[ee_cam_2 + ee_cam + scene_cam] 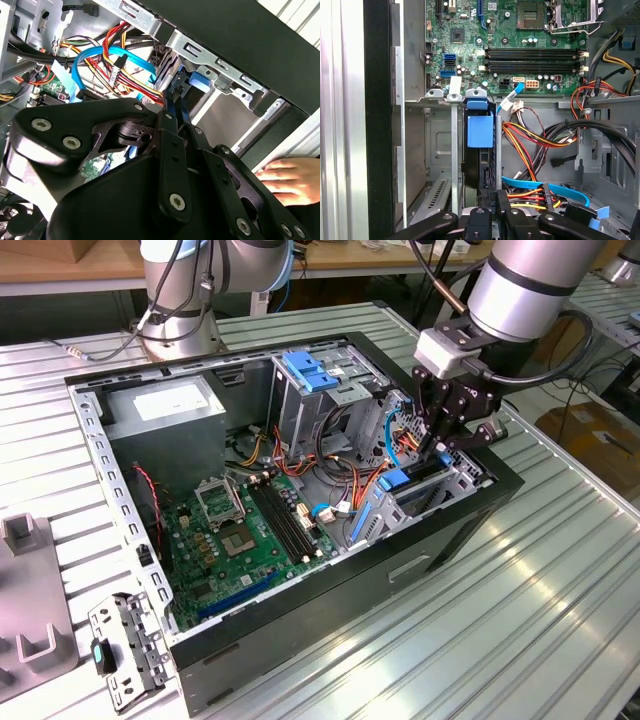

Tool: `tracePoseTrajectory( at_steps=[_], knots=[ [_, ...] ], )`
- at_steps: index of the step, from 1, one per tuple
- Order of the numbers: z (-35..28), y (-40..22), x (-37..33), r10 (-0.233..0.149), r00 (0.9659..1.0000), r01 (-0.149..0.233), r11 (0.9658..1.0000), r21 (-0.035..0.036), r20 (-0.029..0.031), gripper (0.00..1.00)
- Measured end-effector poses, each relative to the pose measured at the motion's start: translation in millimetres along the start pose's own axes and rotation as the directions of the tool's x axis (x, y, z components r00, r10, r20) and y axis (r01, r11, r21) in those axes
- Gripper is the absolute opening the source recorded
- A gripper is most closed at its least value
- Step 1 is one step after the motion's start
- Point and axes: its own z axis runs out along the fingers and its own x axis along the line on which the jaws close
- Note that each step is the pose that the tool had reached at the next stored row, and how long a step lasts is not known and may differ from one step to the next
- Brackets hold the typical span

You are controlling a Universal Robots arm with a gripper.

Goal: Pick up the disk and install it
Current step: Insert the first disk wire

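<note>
The disk [397, 480] stands on edge in a metal drive bay at the corner of the open computer case [470, 530] on the exterior view's right. Its bright blue carrier end [480, 131] faces the motherboard, and its dark body runs back toward the gripper. My gripper [437, 447] reaches down into that bay from above. In the first wrist view the black fingers [487, 200] close on the disk's rear edge. In the second wrist view the gripper [175, 100] points at the bay, where a bit of the blue carrier [199, 80] shows.
A tall grey cage with a blue latch plate [308, 370] stands just behind the bay. Bundles of red, orange and light-blue cables [540, 135] lie beside it. A person's hand [290, 180] rests outside the case wall. A second arm's base [180, 310] stands behind the case.
</note>
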Motion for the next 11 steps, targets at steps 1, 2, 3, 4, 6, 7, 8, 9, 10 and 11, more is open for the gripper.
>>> tracePoseTrajectory(
  at_steps=[1,2,3,4,6,7,8,9,10,11],
  knots=[
    [0.1,-0.1,0.0,0.001,1.0,-0.001,1.0,0.0,0.0,0.17],
    [0.3,-0.1,0.0,0.001,1.0,-0.001,1.0,0.0,0.0,0.17],
    [0.4,-0.1,0.0,0.001,1.0,-0.001,1.0,0.0,0.0,0.17],
    [0.8,-0.1,0.5,0.001,1.0,-0.001,1.0,0.0001,0.0003,0.17],
    [1.0,-0.2,1.3,0.001,1.0,-0.001,1.0,0.0,0.0,0.17],
    [1.1,-0.7,1.3,0.003,1.0,-0.003,1.0,0.0,-0.0001,0.17],
    [1.2,-1.2,1.3,0.004,1.0,-0.004,1.0,0.0,-0.0001,0.17],
    [1.4,-1.5,1.3,0.005,1.0,-0.005,1.0,0.0,-0.0002,0.17],
    [1.5,-1.8,1.3,0.005,1.0,-0.005,1.0,0.0,-0.0002,0.17],
    [1.5,-1.8,1.3,0.005,1.0,-0.005,1.0,0.0,-0.0002,0.17]
  ],
)
